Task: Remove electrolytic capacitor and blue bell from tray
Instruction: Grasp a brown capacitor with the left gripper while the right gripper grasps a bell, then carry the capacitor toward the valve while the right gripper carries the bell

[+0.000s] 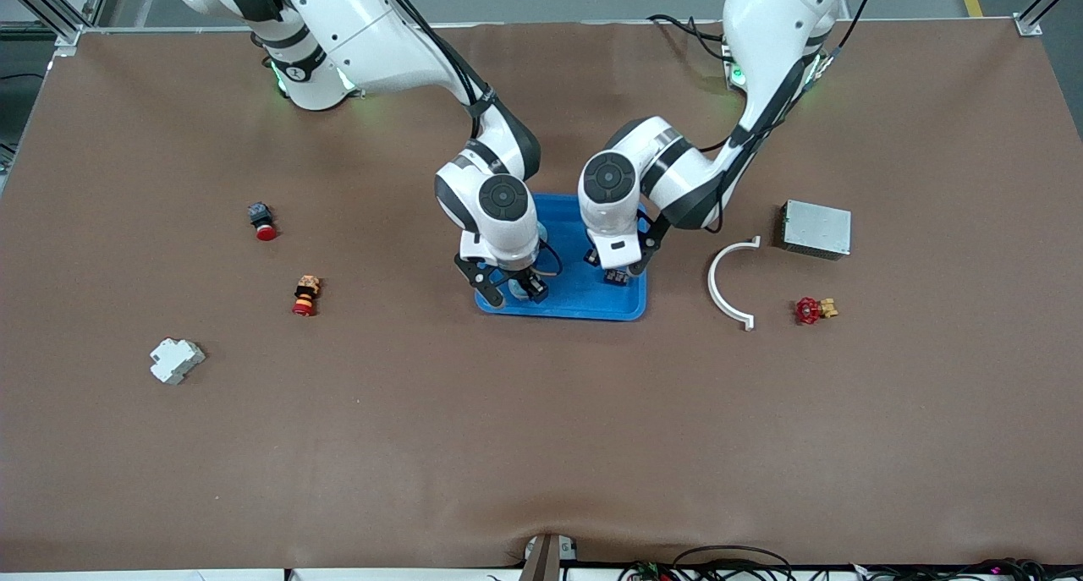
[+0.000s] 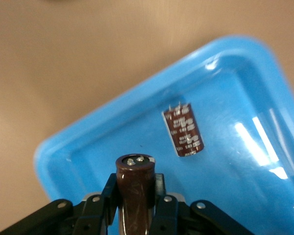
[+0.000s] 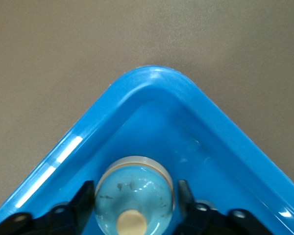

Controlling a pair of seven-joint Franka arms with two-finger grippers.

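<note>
1. Both arms are reaching down into the blue tray (image 1: 584, 310), which is sitting near the middle of the brown table (image 1: 541, 446).
2. The left gripper (image 2: 135, 205) is hanging over the tray at its end toward the left arm. Its fingers (image 2: 162, 203) are pressing tight on an upright brown capacitor (image 2: 135, 188), gripping it on both sides with its metal terminals facing the wrist camera.
3. A second capacitor (image 2: 183, 129) is lying on its side on the tray floor, apart from the held one.
4. The right gripper (image 3: 134, 196) is sitting low in the tray corner toward the right arm's end, the corner nearer to the front camera. Its fingers (image 3: 85, 196) are standing on either side of the bell (image 3: 134, 192), a pale domed piece with a round tan button on top; they are lying close against its rim, but whether they are pressing it cannot be told.
5. Toward the right arm's end of the table, a red-capped push button (image 1: 262, 221), a red and orange switch (image 1: 305, 295) and a white plastic block (image 1: 176, 360) are lying well apart.
6. Toward the left arm's end, a white curved bracket (image 1: 726, 283), a grey metal box (image 1: 816, 229) and a red valve (image 1: 813, 309) are lying near one another.
</note>
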